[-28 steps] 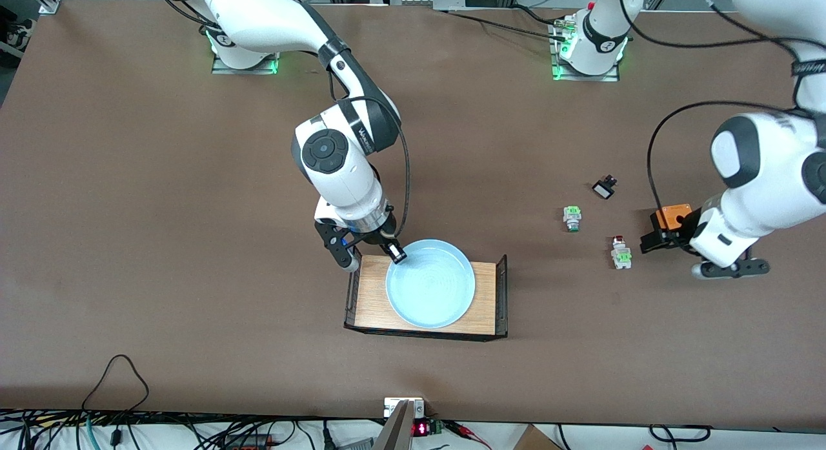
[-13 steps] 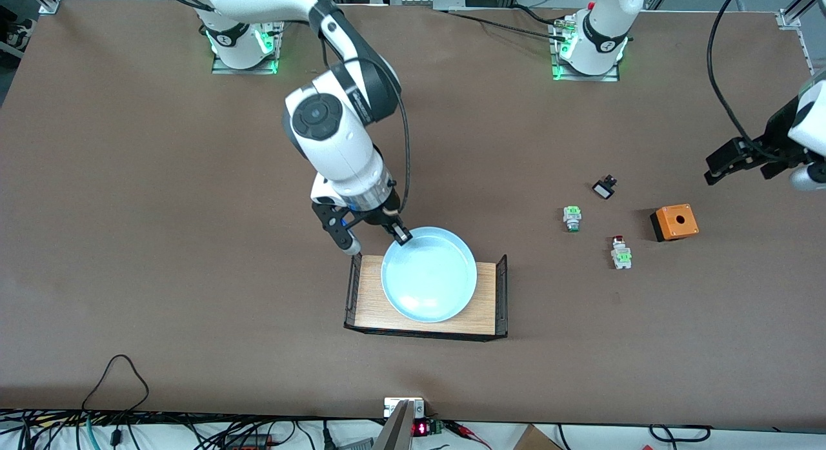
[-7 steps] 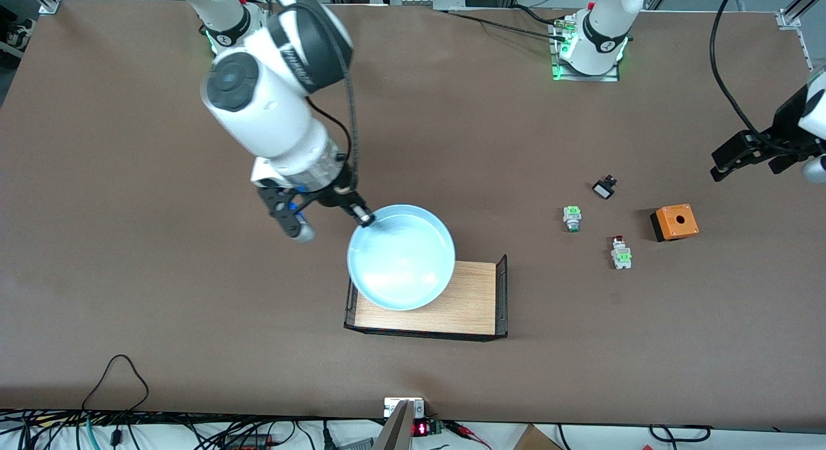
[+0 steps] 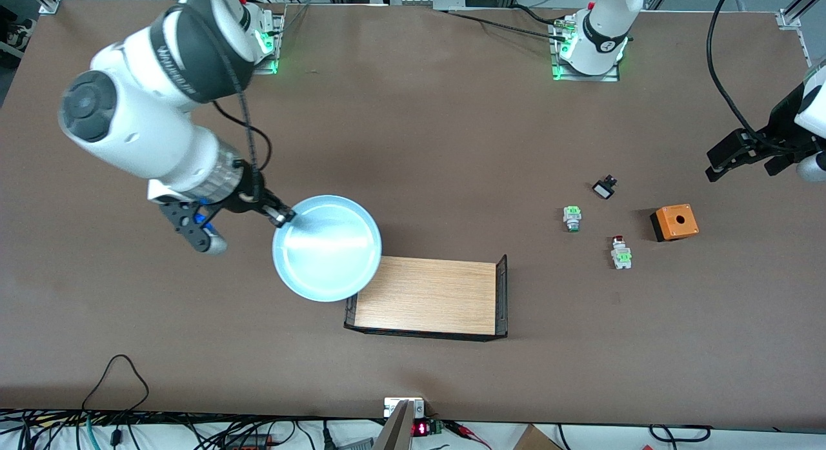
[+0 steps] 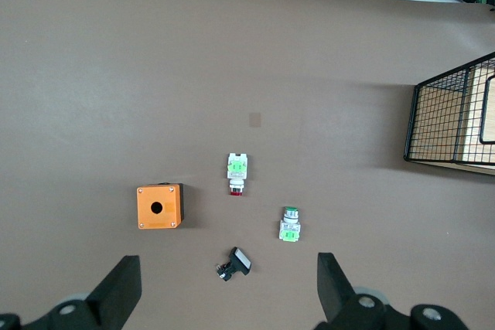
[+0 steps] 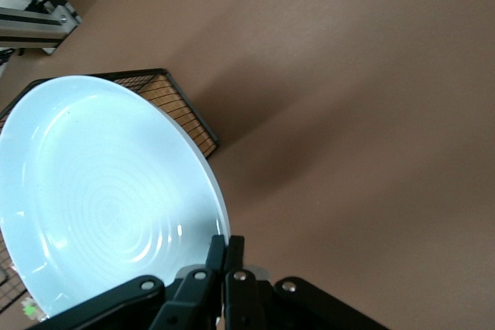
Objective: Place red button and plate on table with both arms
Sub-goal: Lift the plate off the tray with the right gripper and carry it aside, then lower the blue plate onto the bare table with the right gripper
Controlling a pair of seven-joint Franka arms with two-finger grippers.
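I've got the right gripper [image 4: 279, 215] with jaws clamped on the plate's [image 4: 326, 247] rim, airborne over brown counter [image 4: 419, 133] beside the wooden tray [image 4: 426, 296]. Red button [image 4: 621, 252] is the orange box [image 4: 674, 221] on the counter; left gripper [image 4: 742, 154] hovers, jaws apart.

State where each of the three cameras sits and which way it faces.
Front view: high across the table, facing both arm bases; the right gripper carries the plate.
Left wrist view: looks down past the open left gripper at the red button.
Right wrist view: looks past its clamped fingers at the plate.
Shared: plate and wooden tray with the right wrist; button with the left wrist.
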